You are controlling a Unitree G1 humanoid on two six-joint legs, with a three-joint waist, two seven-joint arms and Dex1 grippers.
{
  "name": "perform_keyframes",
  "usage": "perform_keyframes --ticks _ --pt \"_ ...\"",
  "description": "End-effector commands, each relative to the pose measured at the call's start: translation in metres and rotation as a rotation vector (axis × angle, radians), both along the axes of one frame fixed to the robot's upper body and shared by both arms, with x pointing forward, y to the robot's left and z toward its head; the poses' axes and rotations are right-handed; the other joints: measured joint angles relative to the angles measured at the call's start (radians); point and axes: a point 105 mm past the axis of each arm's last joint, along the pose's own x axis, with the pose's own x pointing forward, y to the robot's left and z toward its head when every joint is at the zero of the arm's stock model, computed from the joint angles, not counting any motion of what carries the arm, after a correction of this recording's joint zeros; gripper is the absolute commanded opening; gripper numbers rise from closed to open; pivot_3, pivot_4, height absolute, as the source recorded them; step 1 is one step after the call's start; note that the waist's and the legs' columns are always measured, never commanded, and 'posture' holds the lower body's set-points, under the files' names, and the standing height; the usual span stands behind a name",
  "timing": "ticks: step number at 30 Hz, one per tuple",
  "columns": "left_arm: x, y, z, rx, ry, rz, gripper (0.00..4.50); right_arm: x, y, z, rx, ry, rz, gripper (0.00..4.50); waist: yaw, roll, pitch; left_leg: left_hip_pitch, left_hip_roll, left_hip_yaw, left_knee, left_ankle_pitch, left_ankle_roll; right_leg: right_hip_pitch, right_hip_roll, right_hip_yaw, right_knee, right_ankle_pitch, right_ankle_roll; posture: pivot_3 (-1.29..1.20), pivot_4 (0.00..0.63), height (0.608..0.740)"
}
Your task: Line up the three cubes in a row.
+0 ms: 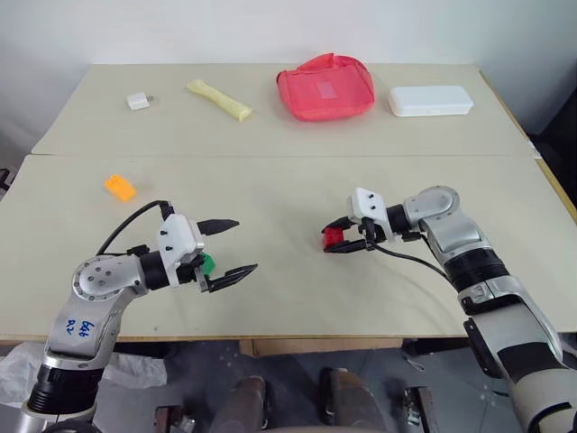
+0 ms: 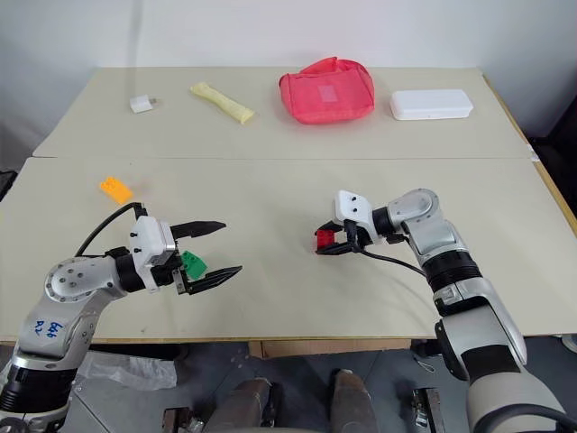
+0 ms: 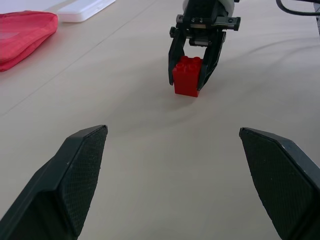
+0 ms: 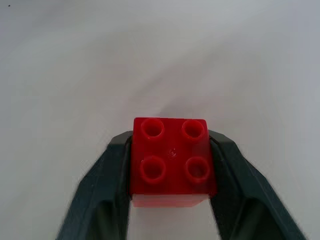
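Left gripper (image 1: 233,245) with fingers spread wide; right gripper (image 1: 345,236) fingers clamped, pointing leftward and down.

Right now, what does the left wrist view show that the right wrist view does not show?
The left wrist view alone shows the left gripper with its jaws wide open and nothing between them, part of the right gripper from the front, the red mesh bag and the long white box. The right wrist view alone shows the four studs on top of the red cube, and each finger pressed flat on a side of it. Both share the red cube held in the right gripper over the beige table.
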Motion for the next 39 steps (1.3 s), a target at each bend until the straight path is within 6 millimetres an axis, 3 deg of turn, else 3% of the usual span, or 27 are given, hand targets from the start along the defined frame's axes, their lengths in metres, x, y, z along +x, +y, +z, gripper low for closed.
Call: perform_keyframes --ticks 1,4,5,8,10,14,18,21,24,27,33,39 --pt "-0.005 0.002 0.011 -0.005 -0.036 -0.001 4.5 -0.001 0.004 0.011 0.05 -0.014 0.018 3.14 0.0 0.0 0.0 0.0 0.0 0.0 0.0 0.0 0.0 0.0 0.0 0.0 0.0 0.0 0.0 0.0 0.15 0.74" --pt "-0.005 0.005 0.012 -0.01 -0.035 0.017 4.5 -0.001 0.003 0.012 0.049 -0.029 0.016 4.19 0.0 0.0 0.0 0.0 0.0 0.0 0.0 0.0 0.0 0.0 0.0 0.0 0.0 0.0 0.0 0.0 0.15 0.74" --pt "-0.003 0.015 0.021 -0.061 -0.048 0.072 4.5 -0.001 0.002 0.024 0.1 -0.086 0.031 4.47 0.0 0.0 0.0 0.0 0.0 0.0 0.0 0.0 0.0 0.0 0.0 0.0 0.0 0.0 0.0 0.0 0.15 0.74" --pt "-0.002 0.052 0.038 -0.147 -0.089 0.237 4.5 -0.006 -0.002 0.058 0.237 -0.241 0.087 4.47 -0.001 0.001 0.001 0.0 0.0 0.0 0.0 0.0 0.0 -0.001 0.0 0.0 0.0 0.0 0.0 0.0 0.15 0.74" --pt "-0.012 0.083 0.034 -0.149 -0.09 0.318 4.5 -0.017 0.001 0.074 0.338 -0.268 0.143 4.47 -0.007 0.001 0.001 -0.001 0.001 0.0 0.0 0.0 -0.001 -0.001 0.0 0.0 0.0 0.0 0.0 0.0 0.15 0.74" --pt "-0.036 0.129 0.009 -0.152 -0.027 0.464 4.5 -0.039 0.01 0.074 0.445 -0.24 0.21 4.47 -0.019 0.001 0.001 0.001 0.002 -0.001 -0.002 -0.001 -0.002 0.001 0.001 -0.003 -0.001 -0.001 -0.002 0.0 0.15 0.74" --pt "-0.073 0.176 -0.037 -0.132 0.159 0.632 4.5 -0.06 0.024 0.065 0.548 -0.114 0.258 4.47 -0.02 0.002 0.001 0.001 0.003 -0.003 -0.002 -0.002 -0.002 0.003 0.0 -0.004 -0.001 -0.001 -0.002 0.0 0.15 0.74" --pt "-0.099 0.2 -0.063 -0.137 0.256 0.747 4.5 -0.072 0.03 0.06 0.628 -0.092 0.269 4.47 -0.02 0.002 0.001 0.001 0.003 -0.003 -0.002 -0.002 -0.002 0.002 0.0 -0.004 -0.002 -0.002 -0.003 0.0 0.15 0.74" --pt "-0.112 0.21 -0.075 -0.142 0.281 0.799 4.5 -0.08 0.031 0.052 0.626 -0.111 0.268 4.47 -0.014 0.002 0.001 0.001 0.003 -0.004 -0.002 -0.003 -0.002 0.003 -0.001 -0.005 -0.003 -0.002 -0.004 0.0 0.15 0.74" --pt "-0.112 0.201 -0.073 -0.152 0.239 0.777 4.5 -0.086 0.023 0.04 0.596 -0.14 0.259 4.47 0.003 0.001 0.001 0.001 0.002 -0.004 -0.001 -0.004 -0.001 0.004 -0.001 -0.005 -0.006 -0.002 -0.004 0.0 0.15 0.74" --pt "-0.077 0.138 -0.048 -0.185 0.144 0.536 4.5 -0.084 0.006 0.042 0.586 -0.141 0.203 4.47 0.007 0.001 0.001 0.002 0.002 -0.005 -0.001 -0.004 -0.001 0.005 -0.002 -0.005 -0.006 -0.002 -0.004 0.0 0.15 0.74" --pt "-0.043 0.087 -0.055 -0.206 0.147 0.431 4.5 -0.081 -0.011 0.041 0.543 -0.152 0.134 4.47 -0.001 0.002 0.001 0.002 0.002 -0.005 -0.002 -0.004 -0.002 0.003 -0.001 -0.005 -0.006 -0.002 -0.004 0.0 0.15 0.74"
